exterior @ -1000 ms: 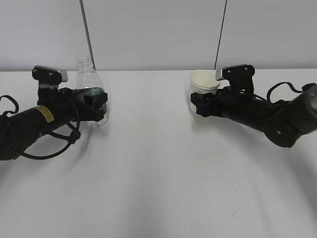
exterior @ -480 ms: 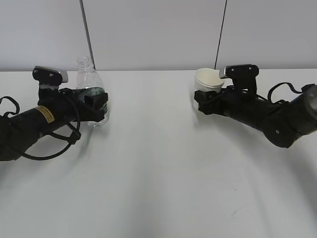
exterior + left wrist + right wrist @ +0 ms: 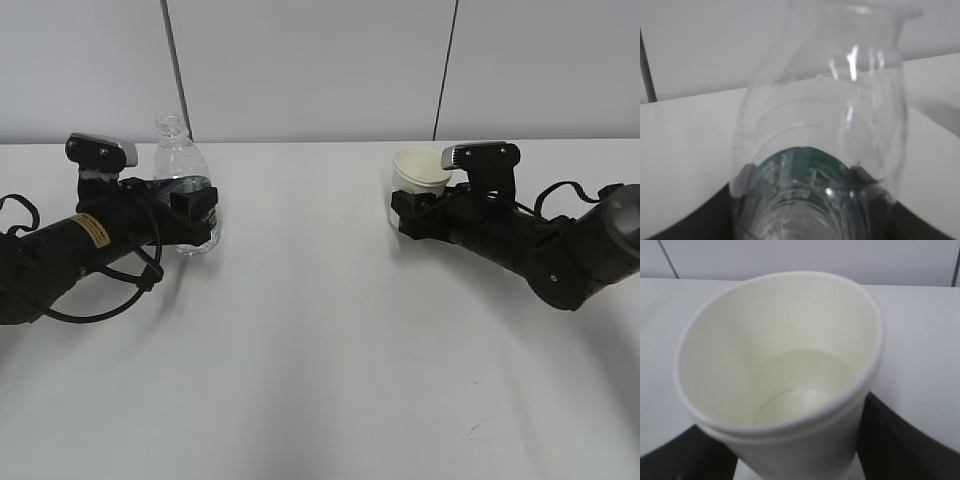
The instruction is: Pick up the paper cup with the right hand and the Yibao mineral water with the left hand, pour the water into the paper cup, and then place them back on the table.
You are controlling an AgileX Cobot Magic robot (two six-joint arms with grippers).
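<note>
The clear ribbed Yibao mineral water bottle (image 3: 181, 160) with its dark green label stands upright on the white table (image 3: 300, 330) at the far left. My left gripper (image 3: 200, 215) is shut on its lower body; in the left wrist view the bottle (image 3: 820, 150) fills the frame between dark fingers (image 3: 872, 187). My right gripper (image 3: 408, 212) is shut on the white paper cup (image 3: 420, 170), held upright and slightly above the table at the right. The right wrist view shows the cup (image 3: 780, 375) from above, its inside empty and cream-coloured.
A pale wall with two dark vertical seams (image 3: 175, 60) rises behind the table's far edge. Black cables (image 3: 110, 290) trail from the left arm on the tabletop.
My right gripper has shifted slightly. The left gripper and the bottle have not moved.
</note>
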